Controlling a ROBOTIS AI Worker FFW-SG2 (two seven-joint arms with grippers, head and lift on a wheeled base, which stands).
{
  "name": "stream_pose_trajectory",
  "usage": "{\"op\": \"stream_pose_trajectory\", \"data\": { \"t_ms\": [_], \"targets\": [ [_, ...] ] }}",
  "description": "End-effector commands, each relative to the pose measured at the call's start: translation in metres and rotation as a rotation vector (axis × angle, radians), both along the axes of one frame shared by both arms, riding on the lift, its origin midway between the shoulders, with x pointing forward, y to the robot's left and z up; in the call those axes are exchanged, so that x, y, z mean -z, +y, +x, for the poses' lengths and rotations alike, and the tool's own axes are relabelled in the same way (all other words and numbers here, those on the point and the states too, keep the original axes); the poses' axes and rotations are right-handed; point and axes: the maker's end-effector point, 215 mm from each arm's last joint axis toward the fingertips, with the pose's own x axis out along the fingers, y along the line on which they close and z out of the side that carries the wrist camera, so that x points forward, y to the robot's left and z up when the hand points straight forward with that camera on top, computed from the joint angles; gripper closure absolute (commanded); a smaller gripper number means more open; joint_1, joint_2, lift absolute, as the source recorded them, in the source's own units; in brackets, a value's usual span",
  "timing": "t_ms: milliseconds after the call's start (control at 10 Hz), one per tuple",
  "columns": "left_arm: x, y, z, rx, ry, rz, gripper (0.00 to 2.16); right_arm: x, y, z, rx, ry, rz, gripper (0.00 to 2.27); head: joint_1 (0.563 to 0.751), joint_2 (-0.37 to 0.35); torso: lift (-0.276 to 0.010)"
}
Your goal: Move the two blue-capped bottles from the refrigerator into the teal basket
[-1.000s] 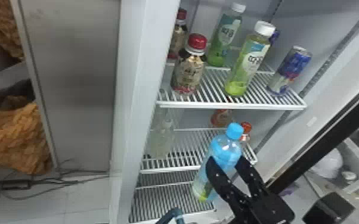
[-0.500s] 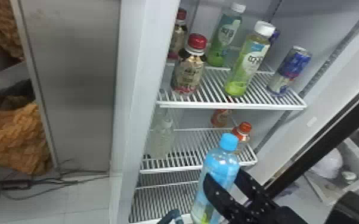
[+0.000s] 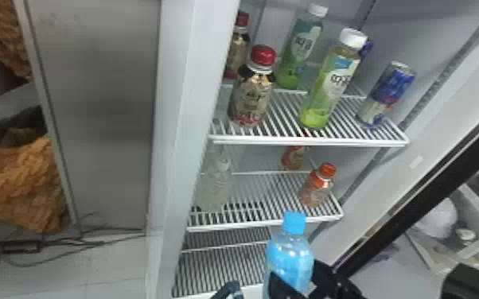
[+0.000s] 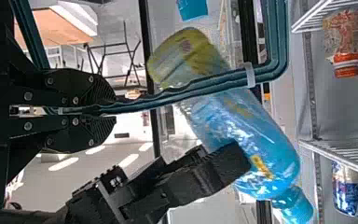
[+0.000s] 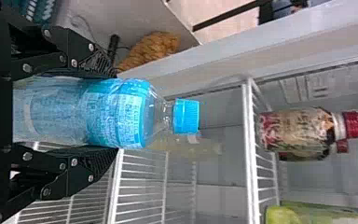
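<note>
Task bottle: one blue-capped bottle [image 3: 292,254], tilted, just outside the refrigerator's shelves, its cap near the front edge of the middle shelf [image 3: 264,224].
Right gripper [image 3: 293,274]: two fingers clamped on that bottle, one to each side of its body, the cap standing free beyond them.
Left gripper [image 4: 115,112]: two fingers drawn together on the handle of the teal basket.
Teal basket [image 4: 278,37]: one, known to me by its handle, which also shows near the bottle at the head view's bottom edge. Whether the bottle is above the basket, I cannot tell.
Upper shelf [image 3: 310,140]: two red-capped bottles [image 3: 251,97], the nearer at the front left corner, the other behind along the left edge; two white-capped bottles [image 3: 332,81], one near the front edge, one farther back; one blue-and-silver can [image 3: 388,93] by the right edge, near the front corner. A bit of something blue behind, mostly hidden.
Middle shelf: two orange-red bottles [image 3: 317,186], the nearer close to the front right corner, the other behind it, partly hidden; one clear bottle [image 3: 214,187] by the left edge.
</note>
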Motion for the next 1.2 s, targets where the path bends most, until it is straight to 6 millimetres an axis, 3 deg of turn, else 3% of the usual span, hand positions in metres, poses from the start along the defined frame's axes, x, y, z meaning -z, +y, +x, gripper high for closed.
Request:
{"op": "stream_pose_trajectory", "data": {
  "t_ms": [0, 400, 700, 900, 1100],
  "targets": [
    [0.001, 0.0, 0.0, -0.001, 0.001, 0.001, 1.09, 0.008, 0.0, -0.014, -0.001, 0.066, -0.009, 0.67, 0.695, -0.35, -0.152],
    [0.001, 0.001, 0.0, -0.004, 0.003, 0.0, 1.09, 0.049, -0.004, -0.042, 0.007, 0.221, -0.007, 0.67, 0.695, -0.35, -0.152],
    [0.001, 0.001, 0.0, -0.006, 0.005, -0.001, 1.09, 0.073, -0.008, -0.034, -0.01, 0.232, 0.029, 0.47, 0.695, -0.35, -0.152],
    [0.001, 0.001, 0.0, -0.009, 0.009, -0.001, 1.09, 0.071, -0.011, -0.029, -0.01, 0.206, 0.033, 0.46, 0.695, -0.35, -0.152],
    [0.001, 0.001, 0.001, -0.011, 0.009, -0.001, 1.09, 0.048, -0.024, -0.004, 0.018, 0.071, 0.015, 0.46, 0.695, -0.35, -0.152]
  ]
}}
